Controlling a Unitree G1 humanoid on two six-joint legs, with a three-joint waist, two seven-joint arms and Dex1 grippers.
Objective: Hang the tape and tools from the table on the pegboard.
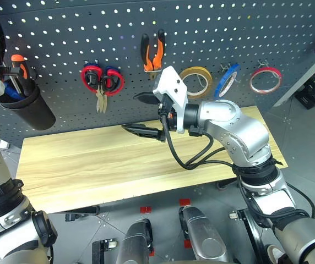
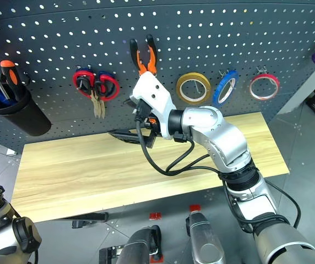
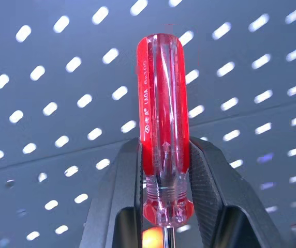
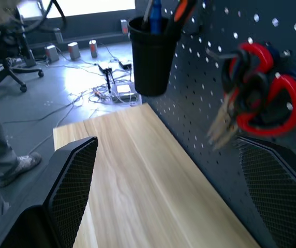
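The left gripper [image 3: 163, 206] points up at the pegboard [image 1: 64, 33], its jaws clamped on the red-handled screwdriver [image 3: 161, 119], handle rising between them. The right gripper [image 1: 141, 113] is level over the bare wooden bench [image 1: 91, 159], jaws spread wide and empty. Beyond these jaws hang the red-handled scissors [image 1: 102, 80]; just right of them hang the pliers [image 1: 152, 52]. The blue tape [image 1: 227, 80] hangs farther right.

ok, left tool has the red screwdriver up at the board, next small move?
Probably ease the red screwdriver toward the black cup on the pegboard: the left tool grips its handle before the holes, and the table looks bare.
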